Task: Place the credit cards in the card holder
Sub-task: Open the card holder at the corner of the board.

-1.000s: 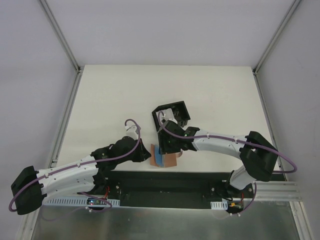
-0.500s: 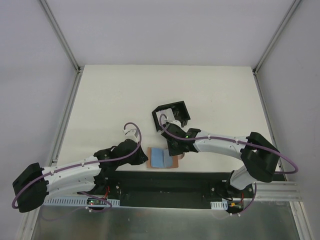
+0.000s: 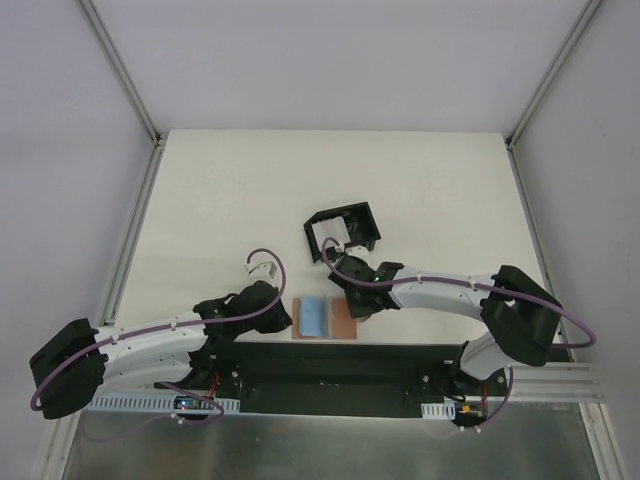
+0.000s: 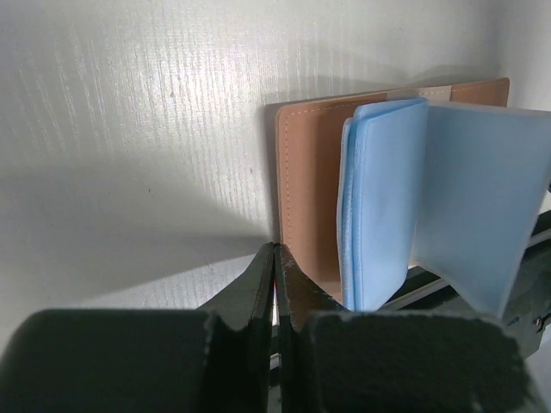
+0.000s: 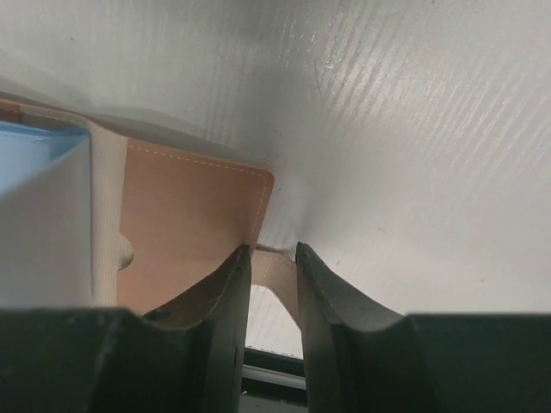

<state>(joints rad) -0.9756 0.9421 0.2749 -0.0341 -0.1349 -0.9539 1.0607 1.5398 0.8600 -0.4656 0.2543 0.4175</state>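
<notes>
The left tool (image 4: 275,252) is clenched; the right tool (image 5: 274,255) straddles a flap of the card holder (image 5: 191,215) — grip unclear. A careless tug could drag it off the worktop (image 4: 129,129) edge.

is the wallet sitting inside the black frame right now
No, the wallet lies at the near edge of the table, clearly apart from the black frame further back.

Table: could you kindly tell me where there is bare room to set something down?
Free: the far table beyond the black box frame, and the stretches left and right of it. Crowded: near edge, where left pincer and right pincer flank the card holder.
</notes>
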